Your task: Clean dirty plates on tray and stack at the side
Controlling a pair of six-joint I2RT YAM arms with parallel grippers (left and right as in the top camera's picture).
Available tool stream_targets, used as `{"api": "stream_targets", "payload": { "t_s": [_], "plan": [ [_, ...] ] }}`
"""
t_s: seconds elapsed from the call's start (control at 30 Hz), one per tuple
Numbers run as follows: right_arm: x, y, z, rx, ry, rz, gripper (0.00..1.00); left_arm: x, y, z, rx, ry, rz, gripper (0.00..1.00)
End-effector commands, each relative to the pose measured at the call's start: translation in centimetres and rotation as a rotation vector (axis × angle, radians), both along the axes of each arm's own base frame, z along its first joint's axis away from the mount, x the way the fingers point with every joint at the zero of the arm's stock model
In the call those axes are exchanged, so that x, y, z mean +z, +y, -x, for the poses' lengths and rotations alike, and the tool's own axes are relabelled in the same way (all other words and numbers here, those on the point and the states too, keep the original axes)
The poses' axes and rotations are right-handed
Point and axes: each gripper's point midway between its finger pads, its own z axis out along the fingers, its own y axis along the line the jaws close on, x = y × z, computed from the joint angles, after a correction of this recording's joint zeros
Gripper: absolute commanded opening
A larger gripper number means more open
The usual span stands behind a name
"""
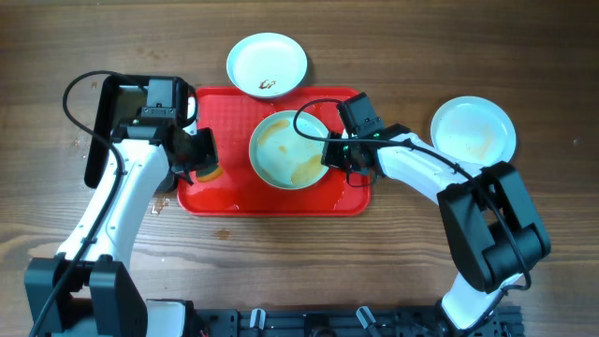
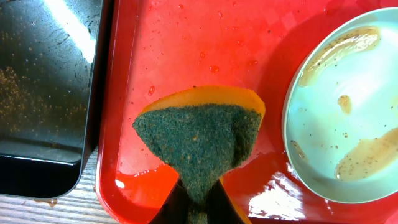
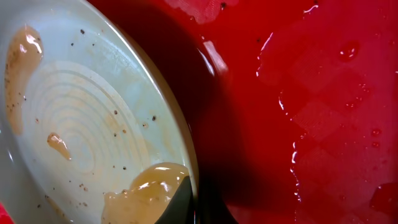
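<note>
A pale plate (image 1: 287, 150) smeared with tan sauce sits in the middle of the red tray (image 1: 225, 195). My right gripper (image 1: 334, 152) is shut on its right rim; the right wrist view shows one finger (image 3: 186, 208) inside the plate (image 3: 81, 124), the other outside. My left gripper (image 1: 202, 159) is shut on a sponge with a green scouring face and an orange back (image 2: 199, 134), held over the tray's left part (image 2: 186, 43), left of the plate (image 2: 354, 118). A second plate (image 1: 267, 64) with a dark smudge lies beyond the tray. A third (image 1: 473, 129) lies at right.
A black metal pan (image 1: 122, 122) stands left of the tray; it shows wet and speckled in the left wrist view (image 2: 43, 93). The tray surface is wet with droplets (image 3: 323, 93). Wooden table (image 1: 281, 262) lies all around.
</note>
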Motion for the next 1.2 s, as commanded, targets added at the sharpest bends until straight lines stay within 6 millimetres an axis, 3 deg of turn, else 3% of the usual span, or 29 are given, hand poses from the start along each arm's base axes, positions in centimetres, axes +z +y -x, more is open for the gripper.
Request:
{"api": "stream_targets", "payload": {
  "t_s": [0.0, 0.13, 0.37, 0.57, 0.7, 0.73, 0.77, 0.8, 0.9, 0.93, 1.0, 1.03, 1.07, 1.17],
  "plan": [
    [-3.0, -1.2, 1.8, -0.019, 0.087, 0.06, 0.04, -0.3, -0.1, 0.1, -0.011, 0.009, 0.012, 0.04],
    [-2.4, -2.9, 1.4, -0.033, 0.047, 0.149, 0.05, -0.2, -0.1, 0.1, -0.011, 0.009, 0.012, 0.04],
    [4.2, -5.3, -0.2, -0.028, -0.152, 0.257, 0.05, -0.2, -0.1, 0.1, -0.011, 0.008, 0.012, 0.04],
    [6.6, -6.0, -0.7, -0.027, -0.227, 0.286, 0.05, -0.2, -0.1, 0.1, -0.011, 0.008, 0.012, 0.04],
    [5.9, -6.4, 0.3, -0.118, -0.156, 0.27, 0.04, -0.2, -0.1, 0.1, -0.011, 0.008, 0.012, 0.04],
    [5.8, -6.5, 0.4, -0.148, -0.141, 0.26, 0.08, -0.2, -0.1, 0.1, -0.011, 0.008, 0.012, 0.04],
    [5.7, -6.2, 0.5, -0.155, -0.133, 0.238, 0.36, -0.2, -0.1, 0.1, -0.011, 0.008, 0.012, 0.04],
    [5.6, -5.6, 0.5, -0.145, -0.127, 0.214, 0.45, -0.2, -0.1, 0.1, -0.011, 0.008, 0.012, 0.04],
    [4.4, -5.0, 0.7, -0.128, -0.092, 0.191, 0.54, -0.2, -0.1, 0.1, -0.011, 0.009, 0.012, 0.04],
    [3.7, -4.9, 0.9, -0.127, -0.068, 0.191, 0.56, -0.2, -0.1, 0.1, -0.011, 0.009, 0.012, 0.04],
    [2.3, -4.5, 1.3, -0.113, -0.023, 0.185, 0.31, -0.2, -0.1, 0.1, -0.011, 0.009, 0.012, 0.04],
    [1.5, -4.3, 1.5, -0.107, 0.0, 0.181, 0.29, -0.2, -0.1, 0.1, -0.011, 0.008, 0.012, 0.04],
    [1.0, -4.2, 1.8, -0.101, 0.018, 0.176, 0.37, -0.2, -0.1, 0.1, -0.011, 0.008, 0.012, 0.04],
    [-0.5, -4.2, 2.4, -0.11, 0.068, 0.186, 0.38, -0.3, -0.1, 0.1, -0.011, 0.009, 0.012, 0.04]
  ]
}}
